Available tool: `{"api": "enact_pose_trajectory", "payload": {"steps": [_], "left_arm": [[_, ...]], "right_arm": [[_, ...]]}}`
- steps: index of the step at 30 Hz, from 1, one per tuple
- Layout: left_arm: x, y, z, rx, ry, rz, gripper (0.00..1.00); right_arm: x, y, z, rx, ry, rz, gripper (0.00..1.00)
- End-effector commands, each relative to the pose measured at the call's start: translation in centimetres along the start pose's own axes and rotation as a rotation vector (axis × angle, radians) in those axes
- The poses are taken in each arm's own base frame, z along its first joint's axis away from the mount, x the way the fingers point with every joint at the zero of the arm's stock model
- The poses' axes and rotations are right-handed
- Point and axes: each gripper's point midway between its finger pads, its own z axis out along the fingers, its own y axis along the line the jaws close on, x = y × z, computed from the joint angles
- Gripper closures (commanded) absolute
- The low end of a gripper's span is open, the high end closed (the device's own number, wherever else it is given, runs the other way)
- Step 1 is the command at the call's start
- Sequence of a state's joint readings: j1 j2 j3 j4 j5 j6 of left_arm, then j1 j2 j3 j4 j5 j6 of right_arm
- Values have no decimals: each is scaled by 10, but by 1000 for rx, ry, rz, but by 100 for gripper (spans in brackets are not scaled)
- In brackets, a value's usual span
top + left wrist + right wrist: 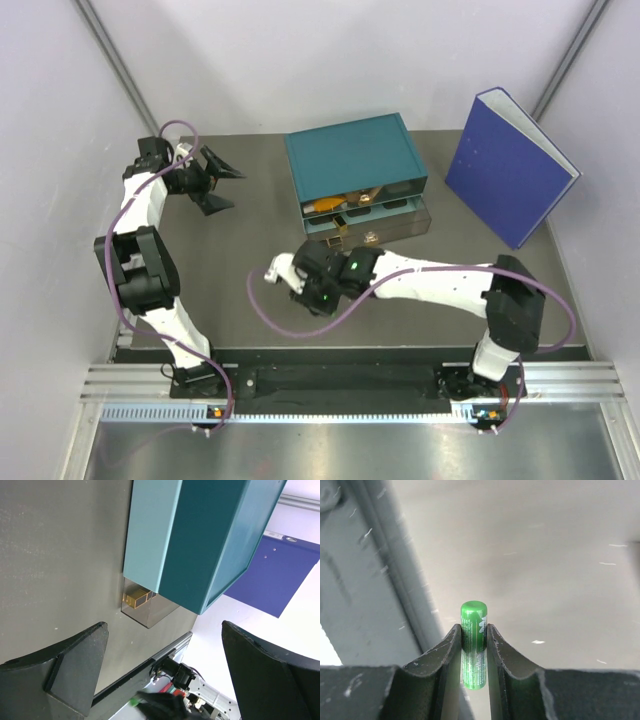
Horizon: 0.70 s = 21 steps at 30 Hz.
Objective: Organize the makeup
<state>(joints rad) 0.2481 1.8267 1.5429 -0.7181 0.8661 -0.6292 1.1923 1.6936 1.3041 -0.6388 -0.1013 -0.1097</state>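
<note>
Green capsule sits pinched in the right claw, cap past its tips; left claw spread wide.

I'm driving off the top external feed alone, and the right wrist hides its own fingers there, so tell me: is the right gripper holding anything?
Observer: Yes. The right wrist view shows the right gripper shut on a green capsule-shaped piece.
Operator: How is it sitting?
Observer: It's pinched around its middle, with its rounded end poking out past the fingertips.
Operator: And what does the left wrist camera face?
Observer: The left gripper is open. Ahead of it, a gold block sits at the end of the clear drawer under the teal drawer box.
</note>
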Motion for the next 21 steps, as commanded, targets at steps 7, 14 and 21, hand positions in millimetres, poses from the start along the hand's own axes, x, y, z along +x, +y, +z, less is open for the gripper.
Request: {"api": "enact_pose_trajectory", "payload": {"steps": [7, 14, 21], "left_arm": [[-7, -15, -5, 45, -27, 67, 1], [-12, -37, -16, 97, -68, 126, 1], [-11, -46, -19, 117, -67, 140, 1]], "right_arm": [[-51, -131, -79, 251, -283, 262, 93], [-40, -195, -78, 351, -298, 366, 93], [-42, -231, -60, 392, -284, 384, 91]]}}
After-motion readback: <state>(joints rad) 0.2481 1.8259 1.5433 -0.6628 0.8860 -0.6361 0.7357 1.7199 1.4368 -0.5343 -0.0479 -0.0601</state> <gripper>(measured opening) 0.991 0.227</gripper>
